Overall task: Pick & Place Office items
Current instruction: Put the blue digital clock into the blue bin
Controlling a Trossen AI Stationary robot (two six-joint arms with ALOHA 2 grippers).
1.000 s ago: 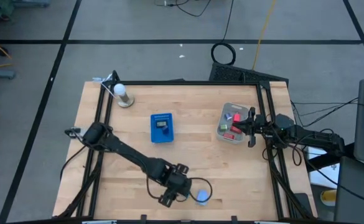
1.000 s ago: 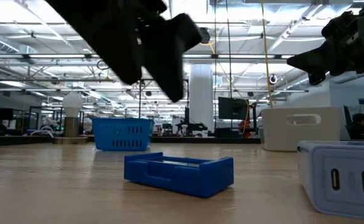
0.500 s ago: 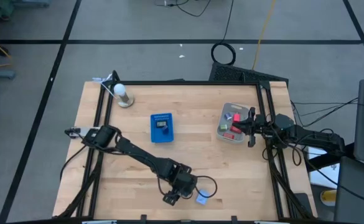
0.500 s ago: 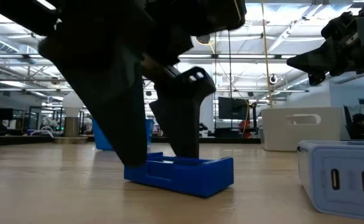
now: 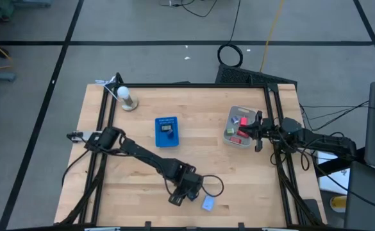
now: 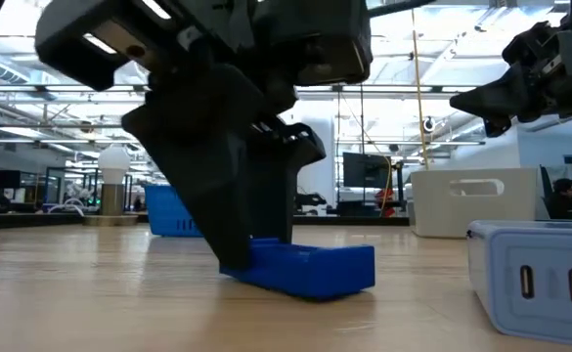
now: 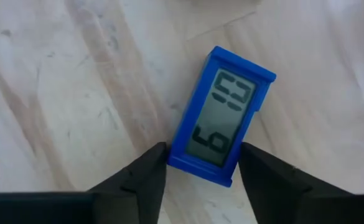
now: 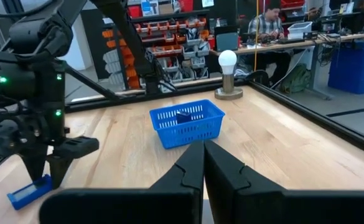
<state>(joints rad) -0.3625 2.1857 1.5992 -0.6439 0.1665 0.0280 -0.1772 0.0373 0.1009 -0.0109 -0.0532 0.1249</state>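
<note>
left gripper (image 7: 201, 165): mine, down at the near edge of the table (image 5: 200, 138), fingers part-way apart and straddling one short end of the blue clock (image 7: 222, 124); they meet its sides (no gap shows on either side in the left wrist view).
blue clock: small blue piece with an LCD face, lying face up on the wood. In the low view it looks tipped, the end by my fingers raised a little and the far end down (image 6: 310, 269), so I judge I am nudging or just starting to grip it.
why this pose: I come at it from the short end so the fingers can close across the narrow width; the long sides would be too wide.
light blue piece (image 5: 208, 204): lies on the table just beside my left gripper, apart from it, not touched.
right gripper (image 8: 203, 163): mine too, fingers pressed together with nothing between them, waiting by the grey bin (image 5: 228, 136) at the table's right side.
grey bin: holds red, pink and green pieces (image 5: 242, 127); it looks like a store for the items.
blue basket (image 5: 167, 131): mid-table, a dark piece inside; likely the drop spot (my guess).
lamp bulb (image 5: 123, 94): far left corner, not involved.
risk: clock may skid if I close off-centre.
</note>
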